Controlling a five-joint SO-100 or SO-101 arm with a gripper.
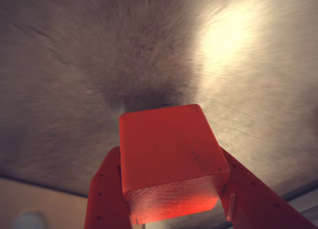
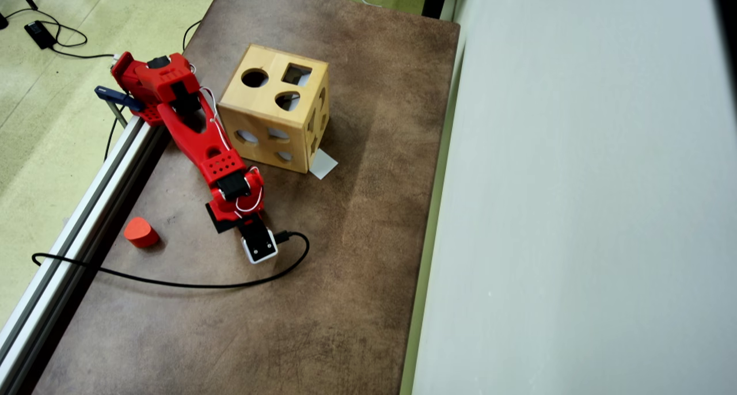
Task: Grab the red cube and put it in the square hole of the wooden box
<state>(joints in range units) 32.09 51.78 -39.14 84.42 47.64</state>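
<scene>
In the wrist view the red cube [image 1: 169, 154] fills the lower middle, clamped between my gripper's [image 1: 170, 162] two red fingers, one against each side. It hangs above the blurred brown table. From overhead the cube and the fingers are hidden under my wrist and its camera [image 2: 259, 246]. The wooden box [image 2: 253, 104] stands behind and to the right of the arm, close beside the wrist. Its top face carries the square hole [image 2: 296, 74], beside a round opening and a teardrop-like one.
An orange-red block with a rounded side [image 2: 141, 232] lies left of the wrist near the metal rail [image 2: 75, 222]. A black cable [image 2: 190, 284] loops across the table in front. A white paper scrap [image 2: 322, 163] sticks out by the box's corner.
</scene>
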